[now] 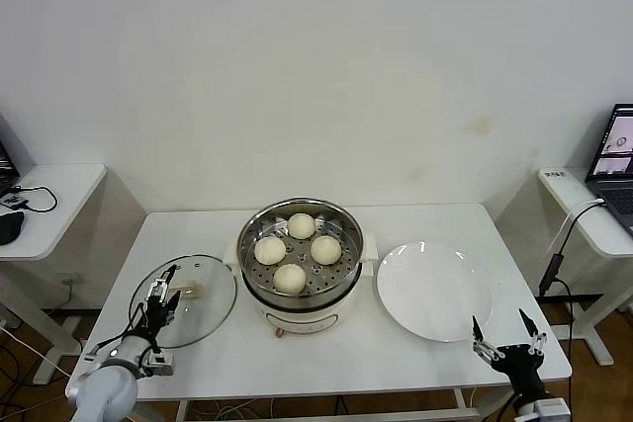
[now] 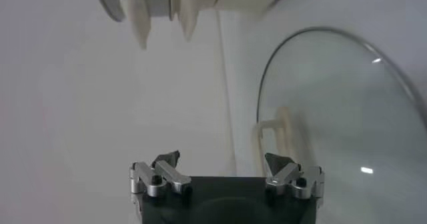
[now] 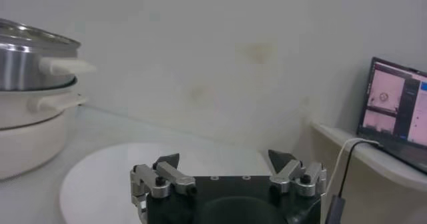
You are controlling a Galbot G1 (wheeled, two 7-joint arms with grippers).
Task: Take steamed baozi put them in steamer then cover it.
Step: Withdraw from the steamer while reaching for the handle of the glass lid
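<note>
Four buns sit in the open steamer; the glass lid lies left of it, just by the left gripper.

All four steamed baozi (image 1: 299, 250) rest on the perforated tray of the steamer (image 1: 253, 274) at table centre. The cover (image 1: 212, 295) lies flat on the table to the steamer's left, its cream handle running roughly left-to-right. The left gripper (image 1: 163, 295), fingers spread open and empty, hovers over the lid's near-left edge, with the handle just right of it. The right gripper (image 1: 506, 331), also open and empty, waits well apart at the near-right corner beside the white plate (image 1: 435, 294). The left arm is clearly nearer.
</note>
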